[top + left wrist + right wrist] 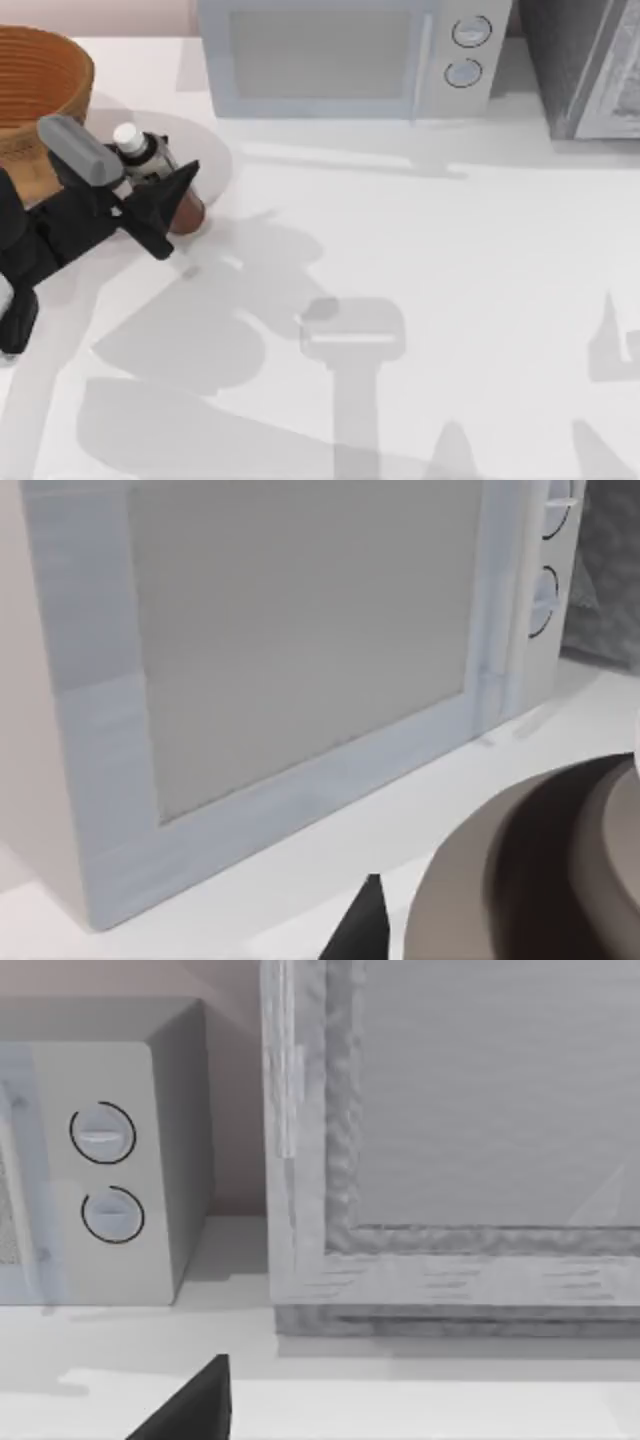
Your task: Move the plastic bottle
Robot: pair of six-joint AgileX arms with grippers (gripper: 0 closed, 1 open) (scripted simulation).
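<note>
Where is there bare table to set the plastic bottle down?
The widest bare table lies in front of the microwave, out to the right edge. It is crowded at the left: the left end effector is at the plastic bottle, beside the woven basket.

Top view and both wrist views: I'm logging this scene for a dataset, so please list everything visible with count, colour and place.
plastic bottle: one, reddish-brown with white cap, table's left, beside the basket
woven basket: one, brown, far left corner
microwave: one, pale grey-blue, back centre
grey appliance: one, back right corner
table: one, white
left gripper: one, black, jaws around the bottle
right gripper: one dark finger tip seen in the right wrist view, facing the appliances
</note>
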